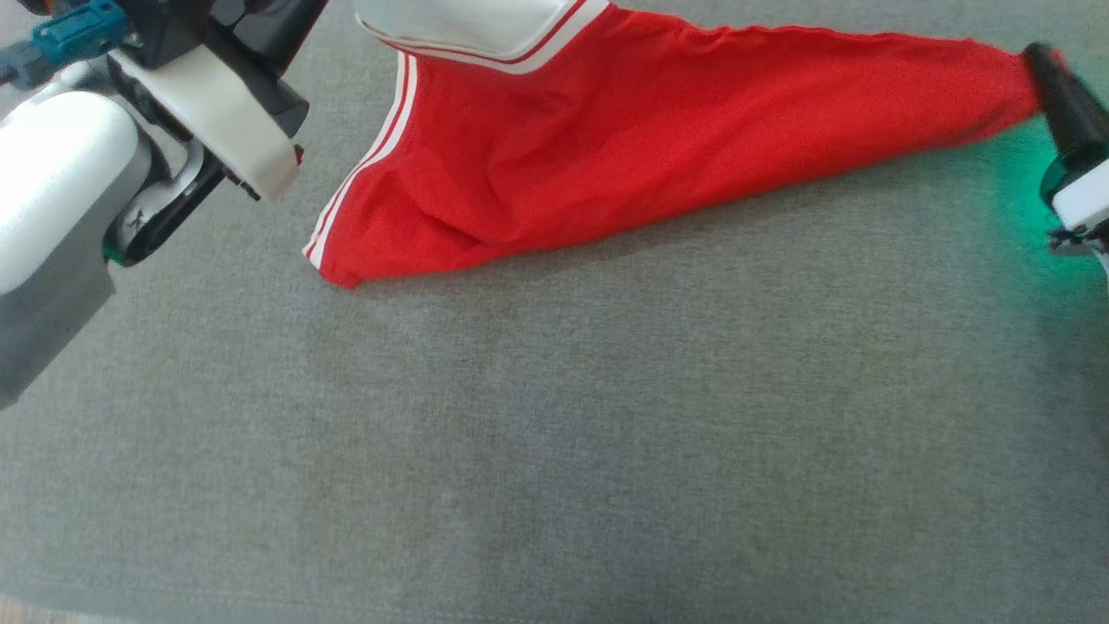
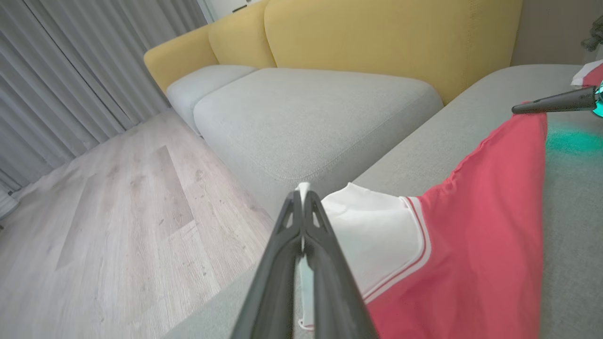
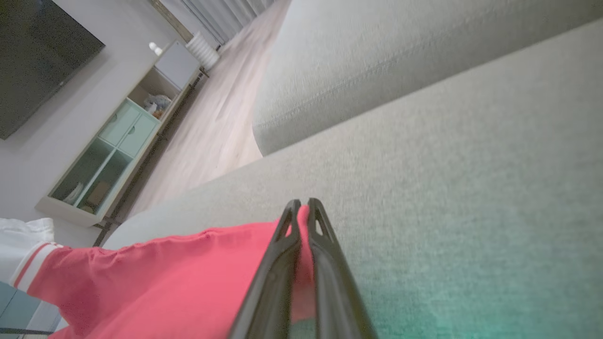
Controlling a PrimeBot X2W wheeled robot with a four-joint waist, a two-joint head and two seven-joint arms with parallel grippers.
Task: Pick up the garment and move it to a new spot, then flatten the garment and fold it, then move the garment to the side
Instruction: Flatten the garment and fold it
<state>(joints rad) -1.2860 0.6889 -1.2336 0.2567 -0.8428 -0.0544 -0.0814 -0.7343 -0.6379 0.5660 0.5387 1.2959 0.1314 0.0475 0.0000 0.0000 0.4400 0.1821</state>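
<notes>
Left gripper (image 2: 302, 194) is clamped on the white panel of the 1 red fabric garment with white stripes (image 1: 658, 147); right gripper (image 3: 304, 205) pinches its red corner. Between these 2 grippers the garment stretches over the grey fabric sofa seat (image 1: 554, 433). Around: 1 yellow sofa backrest (image 2: 377, 37), pale wooden floor (image 2: 118, 212), grey curtains (image 2: 56, 70), 1 mint-doored cabinet (image 3: 108, 150).

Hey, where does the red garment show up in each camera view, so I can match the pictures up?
Head view: the red garment stretches across the top, on the grey cushion.
Left wrist view: the garment fills the lower right.
Right wrist view: the garment lies lower left, up to the right gripper.
Shared landmark: its white panel, at top centre, bottom centre and left edge respectively.
</notes>
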